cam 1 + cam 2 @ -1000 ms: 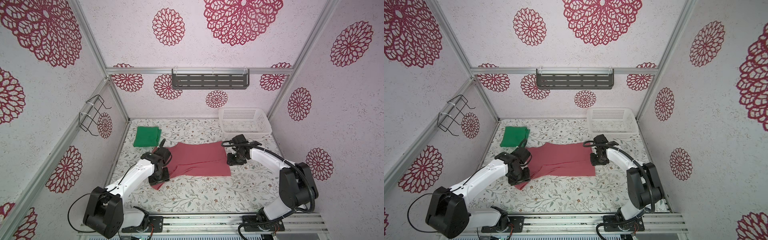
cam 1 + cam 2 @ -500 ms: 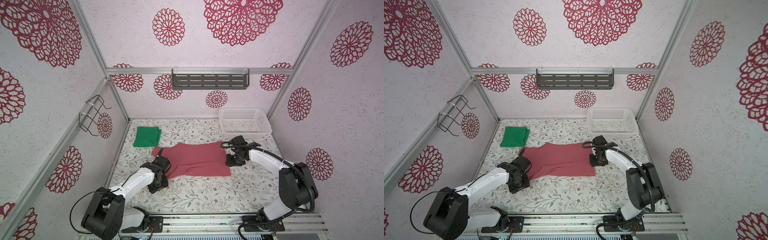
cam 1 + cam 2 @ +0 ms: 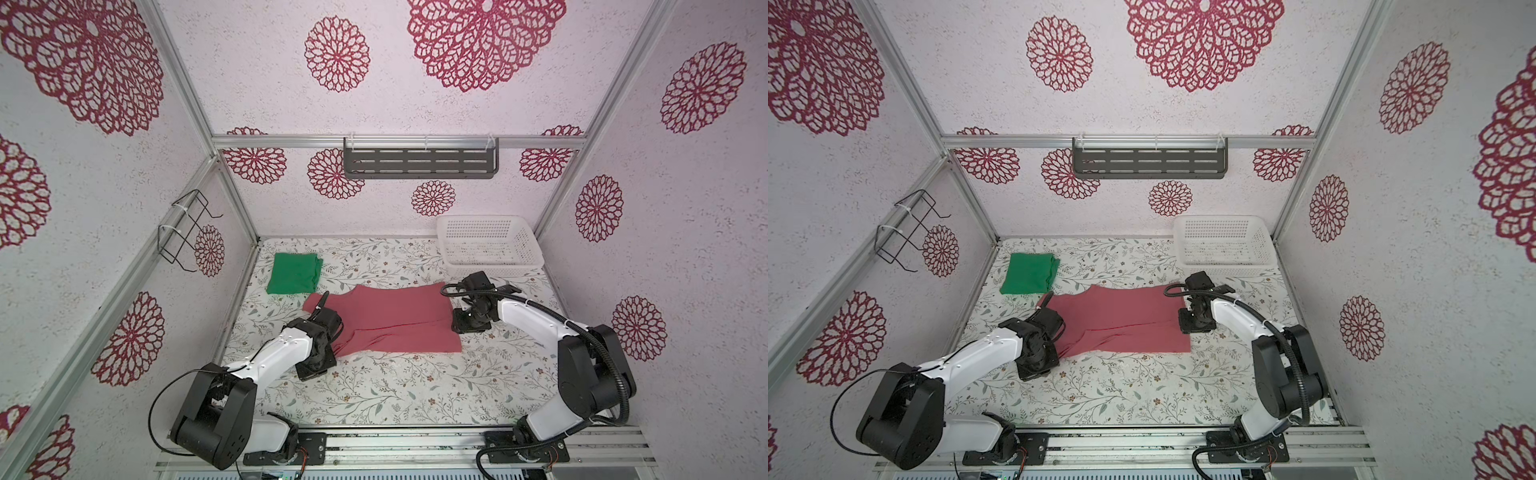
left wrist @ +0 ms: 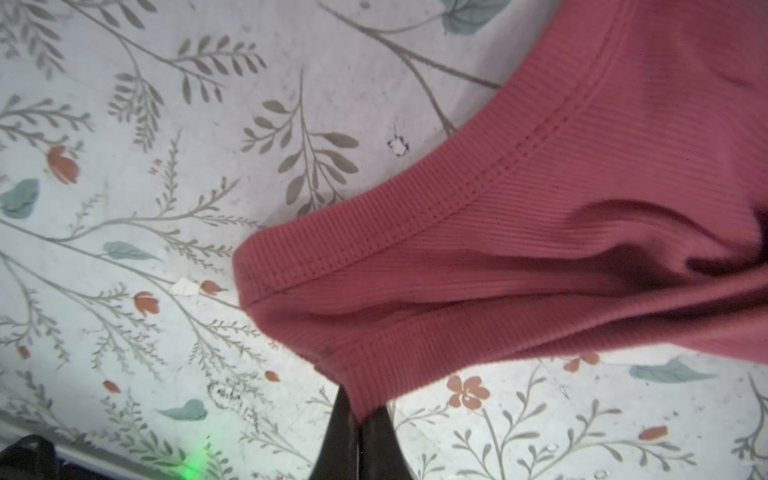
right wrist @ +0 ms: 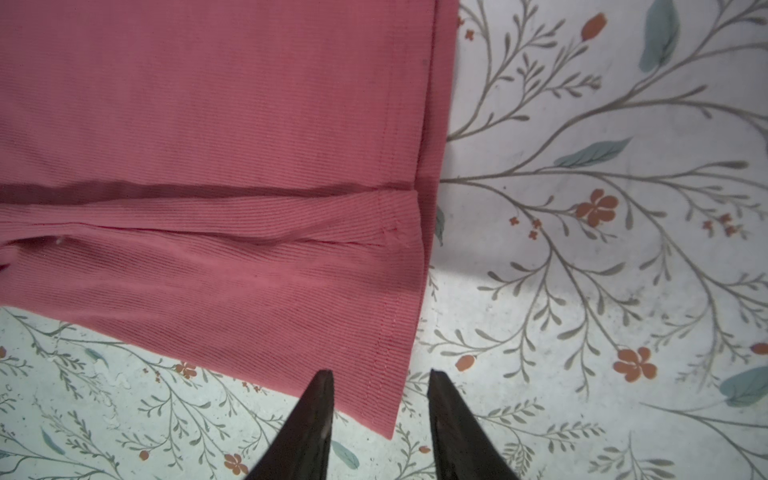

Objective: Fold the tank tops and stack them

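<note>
**Left gripper [image 4: 360, 411] clamped on the red top [image 3: 395, 322]; right gripper [image 5: 380, 376] spread at its hem**

Read the floral table [image 3: 374, 386] as a clock face with 12 at the back wall. The green top [image 3: 294, 273] lies at 10 o'clock near the left wall, folded into a flat square. Its 5 o'clock corner ends just short of the red top. The red top is spread flat across the middle, with its straps toward 9 o'clock and its hem toward 3 o'clock. A long crease [image 5: 208, 191] runs along the red cloth from end to end.

The left gripper sits at the red top's 8 o'clock corner. In the left wrist view its two dark fingers [image 4: 340, 444] are pressed together, and the edge of a strap [image 4: 374, 316] is pinched between the tips. The ribbed cloth leading to the grip is gathered into soft folds.

The right gripper sits at the red top's 3 o'clock edge. In the right wrist view its fingers [image 5: 316, 419] stand apart, and a corner of the hem lies flat between the tips. Whether the tips touch the cloth cannot be told.

In both top views the fingertips of both grippers are hidden under the wrists. The white basket [image 3: 492, 262] stands at 1 o'clock in the back right corner. It is just behind the right arm's wrist and apart from both tops.
</note>
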